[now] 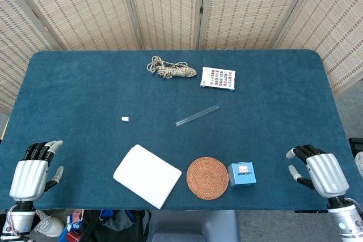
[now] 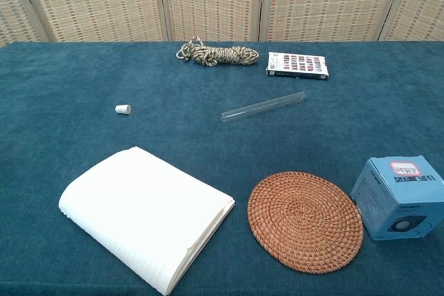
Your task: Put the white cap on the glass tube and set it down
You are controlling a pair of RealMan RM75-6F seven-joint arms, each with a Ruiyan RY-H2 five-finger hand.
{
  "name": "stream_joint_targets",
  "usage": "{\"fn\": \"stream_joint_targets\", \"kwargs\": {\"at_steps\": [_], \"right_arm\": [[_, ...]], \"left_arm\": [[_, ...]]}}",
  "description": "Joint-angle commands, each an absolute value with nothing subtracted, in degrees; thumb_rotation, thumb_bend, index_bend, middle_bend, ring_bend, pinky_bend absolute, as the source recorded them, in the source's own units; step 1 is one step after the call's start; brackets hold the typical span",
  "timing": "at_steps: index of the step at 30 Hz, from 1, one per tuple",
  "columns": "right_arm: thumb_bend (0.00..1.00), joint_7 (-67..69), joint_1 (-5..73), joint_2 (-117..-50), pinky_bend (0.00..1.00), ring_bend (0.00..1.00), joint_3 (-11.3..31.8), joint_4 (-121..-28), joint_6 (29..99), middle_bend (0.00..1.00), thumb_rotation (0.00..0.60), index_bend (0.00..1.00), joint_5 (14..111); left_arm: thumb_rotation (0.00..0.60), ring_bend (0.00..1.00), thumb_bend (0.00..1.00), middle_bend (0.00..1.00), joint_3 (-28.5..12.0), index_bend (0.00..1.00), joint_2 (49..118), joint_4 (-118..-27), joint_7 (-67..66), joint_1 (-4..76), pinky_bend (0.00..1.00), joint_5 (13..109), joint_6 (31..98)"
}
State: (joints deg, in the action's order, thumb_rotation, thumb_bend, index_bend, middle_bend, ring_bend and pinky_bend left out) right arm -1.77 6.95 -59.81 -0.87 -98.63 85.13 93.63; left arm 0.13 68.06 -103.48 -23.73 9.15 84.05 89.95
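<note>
At the near corners of the counter (image 1: 79, 83), both arms are parked: the left robot hand (image 1: 35, 169) rests at the near-left edge with fingers loose and holding nothing, and the right robot hand (image 1: 319, 168) sits at the near-right edge, likewise released and empty. Neither shows in the chest view.

Taking the woven coaster (image 1: 207, 178) as the landmark, the glass tube (image 1: 196, 115) lies beyond it and a little to its left, flat on the cloth, its long axis slanting from near-left to far-right. The white cap (image 1: 125, 119) sits well apart from the tube, farther left of the coaster and beyond the white notebook (image 1: 147, 175).

Judging from this layout, the cap lies closer to the left robot hand, while the tube lies nearer the middle, its far end pointing toward the right robot hand's side, so each has its own natural pick.
</note>
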Motion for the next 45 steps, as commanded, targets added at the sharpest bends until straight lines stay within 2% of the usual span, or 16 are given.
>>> {"fn": "stream_joint_targets", "kwargs": {"at_steps": [1,10,18,22,28,32,37,40,45], "right_arm": [[0.33,-1.81,6.72,-59.70,0.54,0.35,-0.82,-98.71,85.41,0.44,0.600,0.44,93.70],[0.33,-1.18,6.29,-60.03,0.54,0.35,-0.45,-98.44,86.54,0.44,0.600,0.44,94.68],[0.32,-3.04,8.64,-57.77,0.54,0.35,1.19,-101.58,84.16,0.46,0.600,0.44,94.94],[0.29,-5.33,12.17,-55.34,0.54,0.37,2.80,-104.58,79.23,0.49,0.600,0.44,94.11],[0.28,-7.32,21.83,-53.14,0.55,0.44,7.31,-107.22,66.61,0.55,0.600,0.44,90.39],[0.28,-9.31,30.25,-55.71,0.70,0.56,11.20,-104.96,56.41,0.61,0.600,0.44,85.17],[0.28,-10.37,39.21,-61.43,0.92,0.77,14.34,-98.87,46.32,0.76,0.600,0.44,78.90],[0.28,-11.44,43.87,-65.76,0.98,0.83,15.28,-94.00,41.59,0.82,0.600,0.44,74.96],[0.27,-12.40,50.40,-73.29,1.00,0.90,15.87,-84.96,35.91,0.89,0.600,0.44,69.50]], "left_arm": [[0.600,0.18,0.35,0.24,-0.03,0.18,68.06,-103.69,-23.87,8.86,0.17,84.05,90.02],[0.600,0.18,0.35,0.24,-0.79,0.18,67.52,-104.06,-22.88,7.81,0.17,84.07,90.25],[0.600,0.18,0.35,0.24,-1.89,0.18,67.30,-103.86,-22.54,7.66,0.17,83.87,89.88],[0.600,0.18,0.35,0.24,-2.14,0.18,66.87,-103.82,-22.65,7.68,0.17,84.02,89.49],[0.600,0.18,0.35,0.24,-2.58,0.18,65.90,-104.40,-22.79,7.40,0.17,84.14,89.56],[0.600,0.18,0.35,0.24,-2.50,0.18,65.69,-104.57,-22.78,7.09,0.17,84.31,89.49],[0.600,0.18,0.35,0.24,-2.41,0.18,65.34,-104.83,-22.75,6.49,0.17,84.72,90.02],[0.600,0.18,0.35,0.24,-2.43,0.18,65.08,-104.97,-22.88,6.19,0.17,84.75,90.18],[0.600,0.18,0.35,0.24,-2.57,0.18,64.54,-105.19,-23.16,5.89,0.17,84.74,90.19]]}}
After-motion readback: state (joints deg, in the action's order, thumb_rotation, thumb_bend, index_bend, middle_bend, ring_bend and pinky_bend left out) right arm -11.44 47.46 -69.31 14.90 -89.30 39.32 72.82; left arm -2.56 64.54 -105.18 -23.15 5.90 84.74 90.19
